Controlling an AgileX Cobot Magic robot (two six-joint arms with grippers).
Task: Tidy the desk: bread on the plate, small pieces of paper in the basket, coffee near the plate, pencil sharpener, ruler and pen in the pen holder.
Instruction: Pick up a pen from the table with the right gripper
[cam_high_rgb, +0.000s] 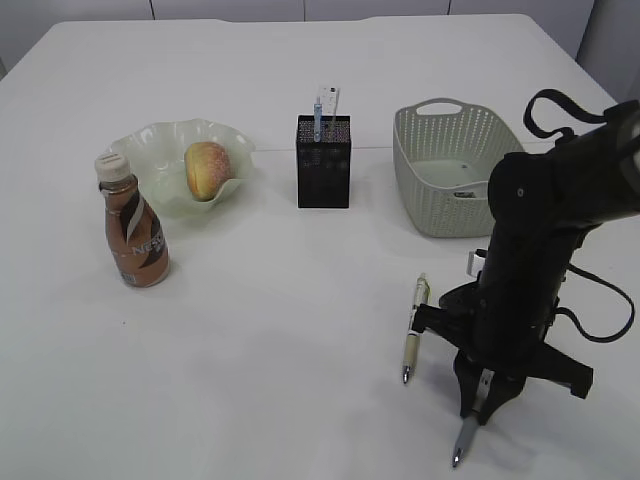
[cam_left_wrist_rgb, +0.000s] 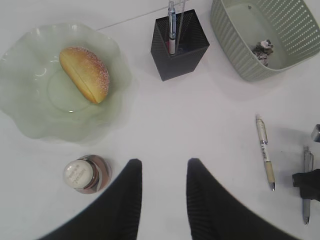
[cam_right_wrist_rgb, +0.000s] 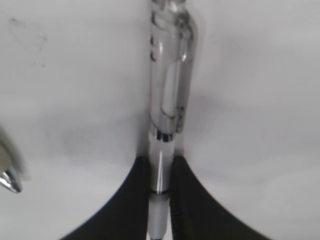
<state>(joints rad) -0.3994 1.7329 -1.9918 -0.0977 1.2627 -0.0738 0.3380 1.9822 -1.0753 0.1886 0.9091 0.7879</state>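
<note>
My right arm hid most of the clear pen (cam_right_wrist_rgb: 167, 100) from the exterior camera; only its tip showed. Two pens lay on the desk (cam_high_rgb: 280, 340), long axes parallel, tips toward the near edge (the cream pen (cam_high_rgb: 413, 330) just beside). My right gripper (cam_right_wrist_rgb: 160, 190) pinched the clear pen's barrel. My left gripper (cam_left_wrist_rgb: 164, 187) hung partly parted, empty, high above the desk.

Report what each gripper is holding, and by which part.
The right gripper is closed on a silver-grey pen lying on the desk, pinching its barrel partway along. The left gripper hangs open, holding nothing.
</note>
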